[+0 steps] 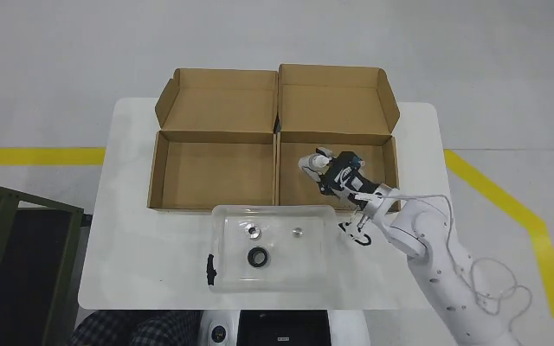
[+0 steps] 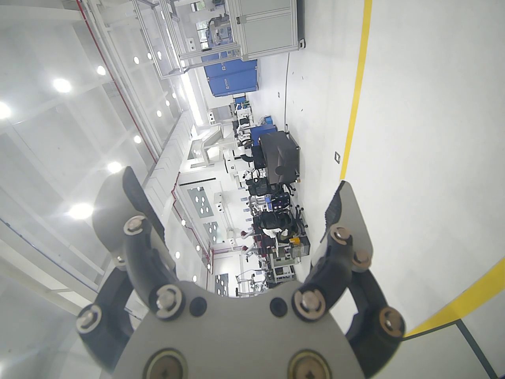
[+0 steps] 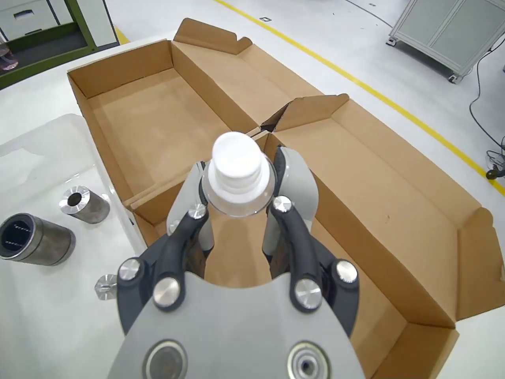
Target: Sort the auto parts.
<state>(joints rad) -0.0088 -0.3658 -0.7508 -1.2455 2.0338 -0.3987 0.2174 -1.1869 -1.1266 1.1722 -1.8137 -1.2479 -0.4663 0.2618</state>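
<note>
My right claw [image 3: 240,179] is clamped on a white stepped plastic plug [image 3: 235,155] with a clear flange, held over the right-hand brown cardboard box [image 3: 355,199], I judge for dropping inside.

A white stepped plastic part [image 3: 236,171] with a clear round flange is held between the closed fingers of the right end effector [image 3: 241,173], above the left end of the right cardboard box [image 1: 294,195]. In the clear tray [image 1: 303,259] near the boxes lie a dark bearing sleeve [image 3: 35,240], a smaller metal cylinder [image 3: 84,203] just far of it, and a small silver piece [image 3: 105,286] to their right. A thin black part [image 1: 209,270] lies at the tray's left edge.
</note>
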